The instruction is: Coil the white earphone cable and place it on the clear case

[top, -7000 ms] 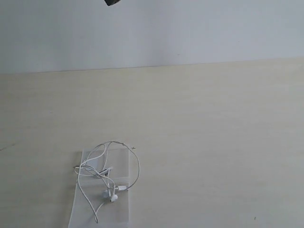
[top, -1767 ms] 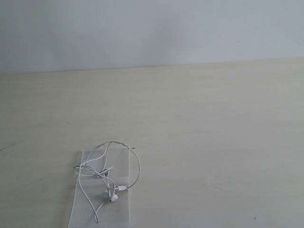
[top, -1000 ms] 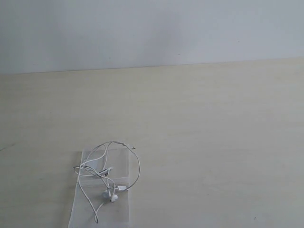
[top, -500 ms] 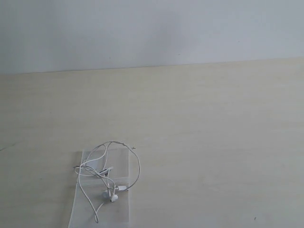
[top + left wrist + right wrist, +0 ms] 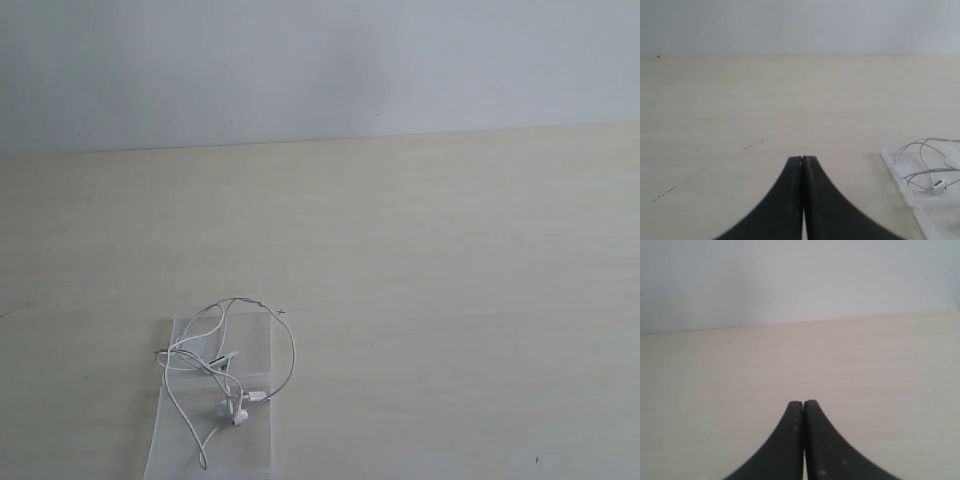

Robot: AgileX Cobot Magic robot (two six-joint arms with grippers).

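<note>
The white earphone cable (image 5: 226,366) lies in loose loops on the clear case (image 5: 255,335) at the table's front left, one loop hanging past the case's right edge. Two earbuds (image 5: 234,411) rest near the case's middle. In the left wrist view the cable (image 5: 926,162) and the case's edge (image 5: 900,181) show off to one side of my left gripper (image 5: 802,158), which is shut and empty. My right gripper (image 5: 803,402) is shut too, with only bare table in front of it. Neither gripper appears in the exterior view.
A pale wooden table (image 5: 430,280) runs back to a light grey wall (image 5: 320,60). Faint dark scuffs (image 5: 747,147) mark the tabletop near the left gripper.
A dark piece at the top edge of the exterior view seven seconds ago is gone. The cable and the case have not moved.
</note>
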